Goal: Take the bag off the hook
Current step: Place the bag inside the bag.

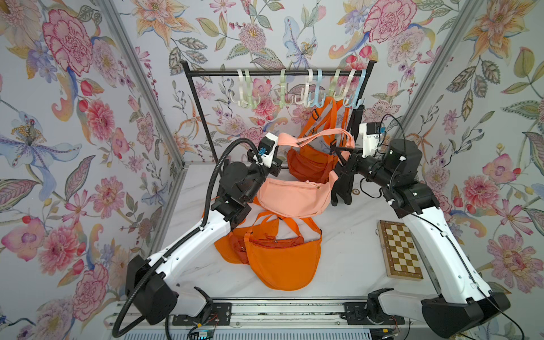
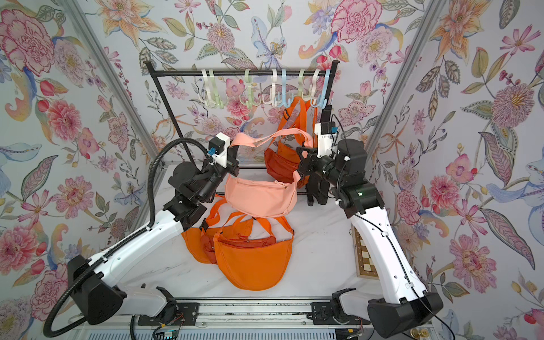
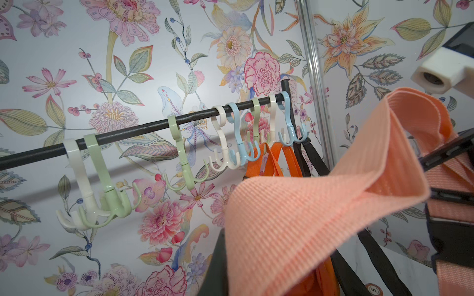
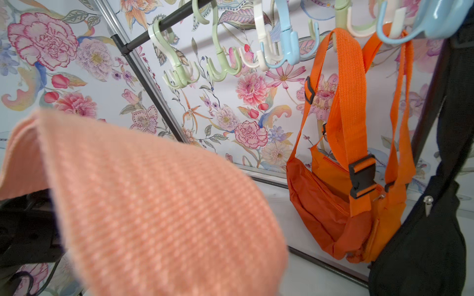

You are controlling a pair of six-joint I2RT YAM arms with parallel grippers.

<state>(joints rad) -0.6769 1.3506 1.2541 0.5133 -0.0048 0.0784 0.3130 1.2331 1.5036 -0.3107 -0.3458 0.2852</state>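
you have the peach bag clear of the hooks; it hangs by its strap between the two arms, over the table; your left gripper and right gripper are each clamped tight on that strap; the unhooking looks done; next, lower the bag beside the orange bags and let go, keeping clear of the hanging orange bag.

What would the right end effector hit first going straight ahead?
The right end effector is shut on the peach strap; beyond it, probably the flowery back wall, with the hanging orange bag off to one side.
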